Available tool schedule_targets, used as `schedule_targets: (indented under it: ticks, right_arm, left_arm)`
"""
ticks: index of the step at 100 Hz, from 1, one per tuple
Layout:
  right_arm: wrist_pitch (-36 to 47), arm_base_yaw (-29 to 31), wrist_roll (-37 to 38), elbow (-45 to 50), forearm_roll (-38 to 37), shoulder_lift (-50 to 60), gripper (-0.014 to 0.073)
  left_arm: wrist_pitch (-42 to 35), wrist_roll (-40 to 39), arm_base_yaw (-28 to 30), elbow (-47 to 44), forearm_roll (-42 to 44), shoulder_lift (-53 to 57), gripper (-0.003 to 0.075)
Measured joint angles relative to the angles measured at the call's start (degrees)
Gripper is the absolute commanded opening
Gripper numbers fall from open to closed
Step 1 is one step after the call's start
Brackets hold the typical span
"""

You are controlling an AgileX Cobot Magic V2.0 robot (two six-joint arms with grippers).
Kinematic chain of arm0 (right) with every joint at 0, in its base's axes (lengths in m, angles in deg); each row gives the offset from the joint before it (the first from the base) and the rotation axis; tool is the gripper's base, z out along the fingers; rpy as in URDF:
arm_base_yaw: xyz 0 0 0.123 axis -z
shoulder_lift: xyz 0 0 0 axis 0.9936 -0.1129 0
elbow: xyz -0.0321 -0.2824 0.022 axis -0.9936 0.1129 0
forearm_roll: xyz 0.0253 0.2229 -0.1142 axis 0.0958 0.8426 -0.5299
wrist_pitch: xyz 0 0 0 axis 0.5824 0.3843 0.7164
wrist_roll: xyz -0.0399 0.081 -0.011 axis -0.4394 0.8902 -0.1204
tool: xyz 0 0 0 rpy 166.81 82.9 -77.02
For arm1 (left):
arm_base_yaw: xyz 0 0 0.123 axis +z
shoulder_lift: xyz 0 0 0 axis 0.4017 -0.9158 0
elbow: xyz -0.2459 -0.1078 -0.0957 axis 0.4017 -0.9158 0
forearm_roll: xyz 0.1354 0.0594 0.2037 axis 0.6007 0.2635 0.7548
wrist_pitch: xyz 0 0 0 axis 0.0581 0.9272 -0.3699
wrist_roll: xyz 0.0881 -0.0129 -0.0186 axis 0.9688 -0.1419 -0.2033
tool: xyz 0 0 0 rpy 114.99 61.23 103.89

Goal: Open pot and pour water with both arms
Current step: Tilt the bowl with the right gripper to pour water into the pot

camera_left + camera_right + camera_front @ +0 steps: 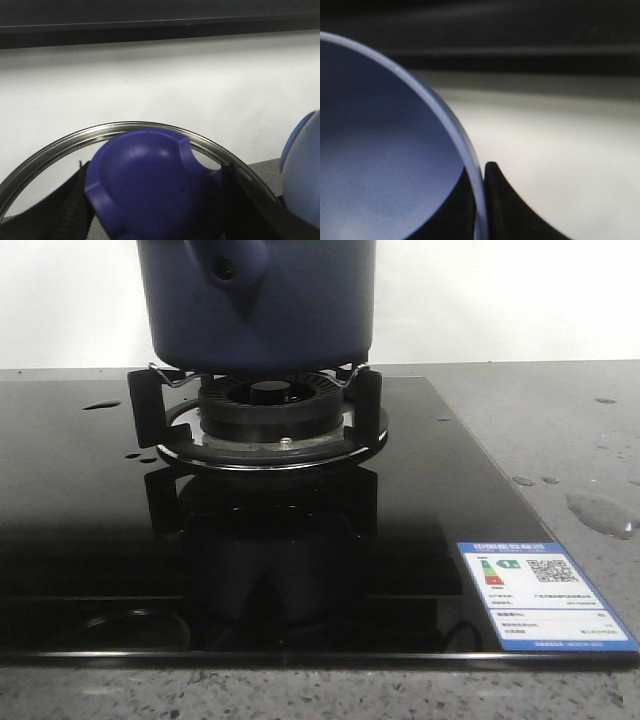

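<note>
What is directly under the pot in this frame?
Under the pot sit the wire supports and black burner on the glass cooktop. The pot's underside is not visible.

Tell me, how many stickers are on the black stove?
1. The sticker sits on the front right corner of the stove. The pot may hide more behind it.

I see even, bright light; the black glass hob (120, 570) mirrors sharply, while my right wrist view is heavily blurred.
</note>
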Motion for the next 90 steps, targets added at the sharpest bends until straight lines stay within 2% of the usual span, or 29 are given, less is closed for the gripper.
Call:
schedule_targets:
  ticks: [27,90]
  right_arm:
    - [8.3,0.0,0.0,0.0,-0.5,0.2,-0.0057]
    - [9.6,0.0,0.0,0.0,-1.0,0.2,-0.0057]
  left_arm:
    - [0.0,0.0,0.0,0.0,0.0,0.0,0.0327]
    - [0.1,0.0,0.0,0.0,0.0,0.0,0.0327]
